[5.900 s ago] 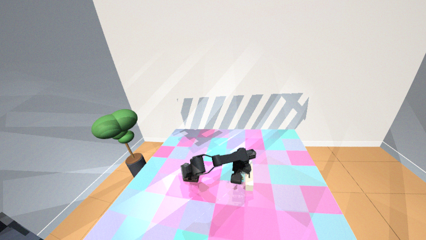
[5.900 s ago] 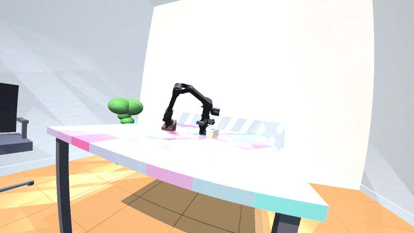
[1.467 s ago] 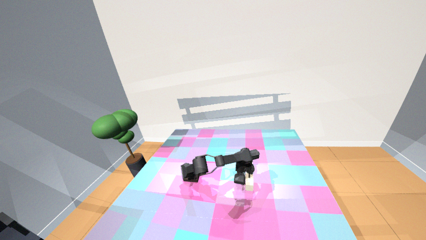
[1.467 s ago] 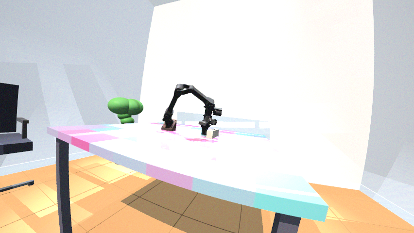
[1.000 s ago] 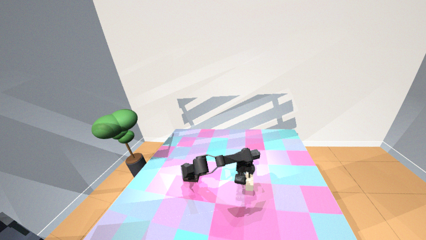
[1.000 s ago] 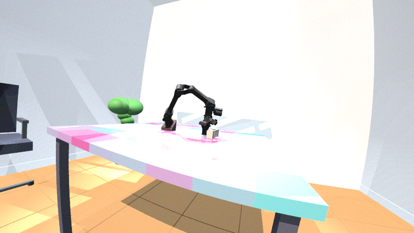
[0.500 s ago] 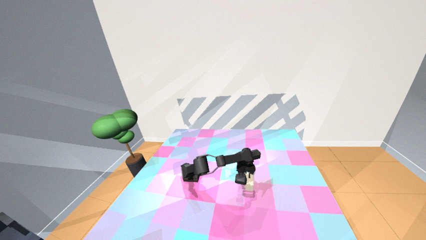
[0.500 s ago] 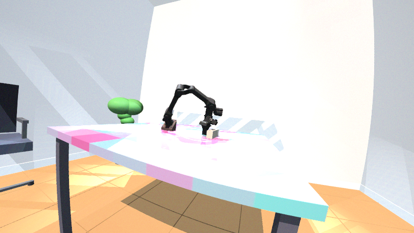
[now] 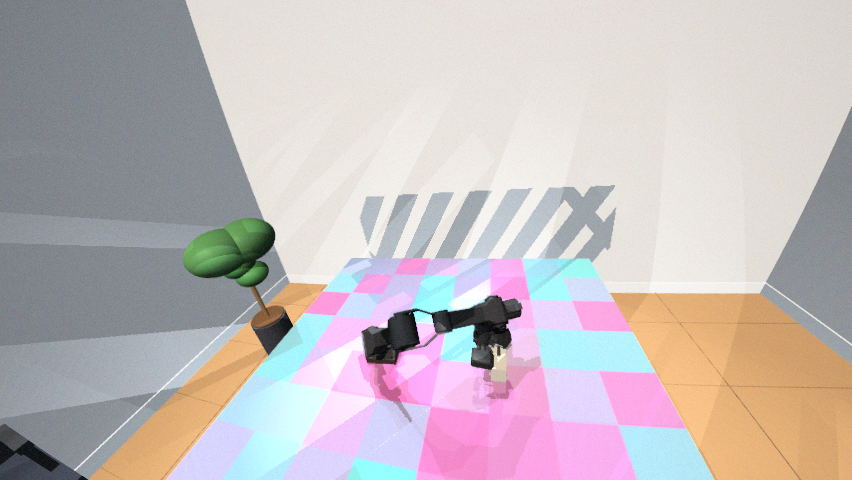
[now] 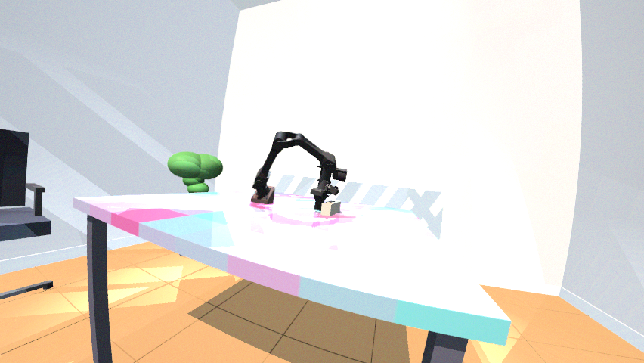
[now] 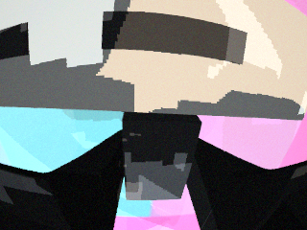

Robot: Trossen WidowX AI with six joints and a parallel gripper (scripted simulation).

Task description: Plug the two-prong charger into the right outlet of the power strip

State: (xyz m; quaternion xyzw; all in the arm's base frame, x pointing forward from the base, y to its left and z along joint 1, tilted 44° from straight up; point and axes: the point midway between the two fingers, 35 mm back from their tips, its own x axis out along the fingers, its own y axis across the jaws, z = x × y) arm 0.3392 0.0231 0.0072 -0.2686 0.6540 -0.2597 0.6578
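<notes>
The power strip [image 9: 499, 372] [image 10: 331, 209] [image 11: 163, 83] is a beige block on the table, with dark bands on its top in the wrist view. My gripper [image 9: 484, 357] [image 10: 318, 204] [image 11: 153, 137] is low over the table, right beside the strip, and shut on the black charger [image 11: 160, 149]. The charger's front end meets the strip's near edge in the wrist view. Its prongs are out of sight there, and the strip's outlet face is hidden. I cannot tell how far the prongs are in, or which outlet they face.
The arm's base [image 9: 381, 356] [image 10: 263, 196] stands on the checkered table [image 9: 581, 351] [image 10: 184, 230], left of the strip. A potted plant [image 9: 229, 247] [image 10: 194, 165] stands on the floor beyond the table's left side. A dark chair [image 10: 22, 216] is at the far left of the exterior view.
</notes>
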